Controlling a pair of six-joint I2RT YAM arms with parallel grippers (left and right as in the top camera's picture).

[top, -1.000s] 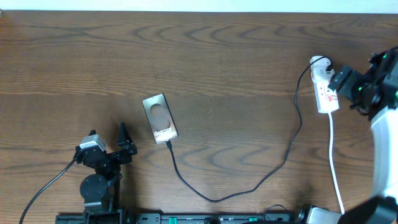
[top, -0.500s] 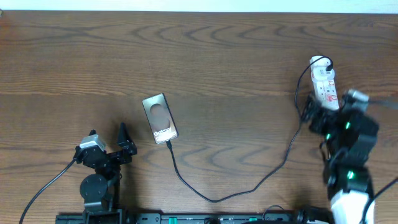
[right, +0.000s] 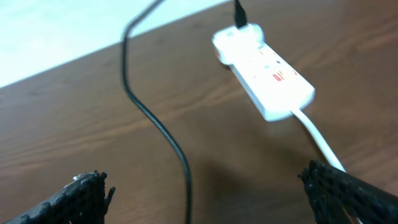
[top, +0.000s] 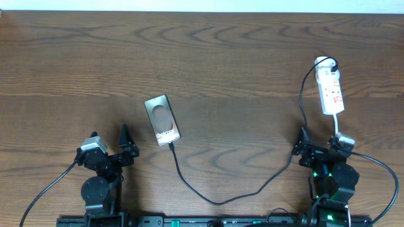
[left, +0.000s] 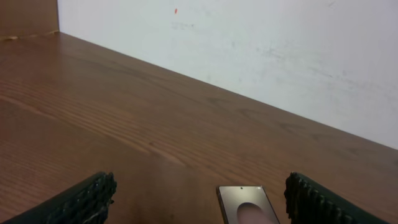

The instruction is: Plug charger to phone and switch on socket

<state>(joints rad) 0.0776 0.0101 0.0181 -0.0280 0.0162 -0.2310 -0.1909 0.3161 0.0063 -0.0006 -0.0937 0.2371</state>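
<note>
Overhead, the phone is found lying flat left of centre on the wood-grain counter, glossy brown-grey screen up. Its long axis is tilted slightly, with the far end leaning left and the near end aimed toward the arms. A round mark and white "Galaxy" lettering are picked out on it.

At that near end the charger is plugged in. Its thin black cable is swept into a loop by the near edge, then carried up the right side to the white adapter, seated at the far end of the socket. The socket is laid lengthwise near the right edge, and its white cord is trailed toward the right arm. Red markings are seen, but the switch position cannot be read.

In the left wrist view the phone is cut off by the bottom frame. The right wrist view is blurred.

The left jaws are spread wide beside the phone, with nothing held. The right jaws are likewise spread, near the cable and well short of the socket.
</note>
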